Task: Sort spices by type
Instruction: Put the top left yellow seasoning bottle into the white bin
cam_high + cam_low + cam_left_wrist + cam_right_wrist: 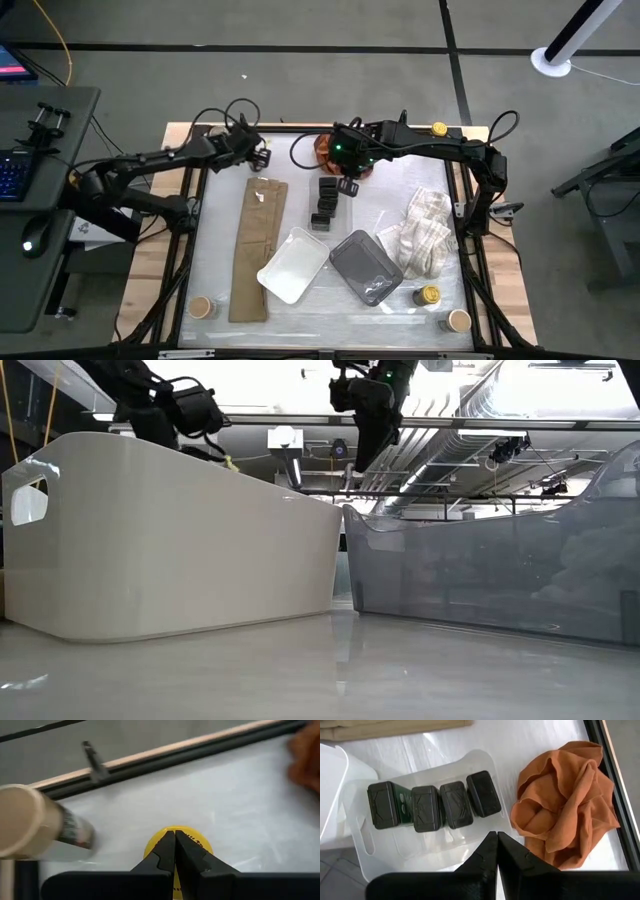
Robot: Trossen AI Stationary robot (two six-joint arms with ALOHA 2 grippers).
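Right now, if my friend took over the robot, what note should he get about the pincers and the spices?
Left pincer: shut, empty, at the table's far edge over a yellow-lid jar, with a tan-lid jar beside it.
Right pincer: shut, empty, above the clear tray.
Done: four black boxes sit in a row in that tray, by the orange cloth.
Left: jars are scattered, one tan-lid at the front left, one yellow-lid and one tan-lid at the front right.

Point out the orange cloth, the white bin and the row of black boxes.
orange cloth (565,800): right wrist view, on its bunched middle folds.
white bin (170,540): low view, on its bare side wall.
black boxes (455,804): right wrist view, on the lid of the third box in the row.
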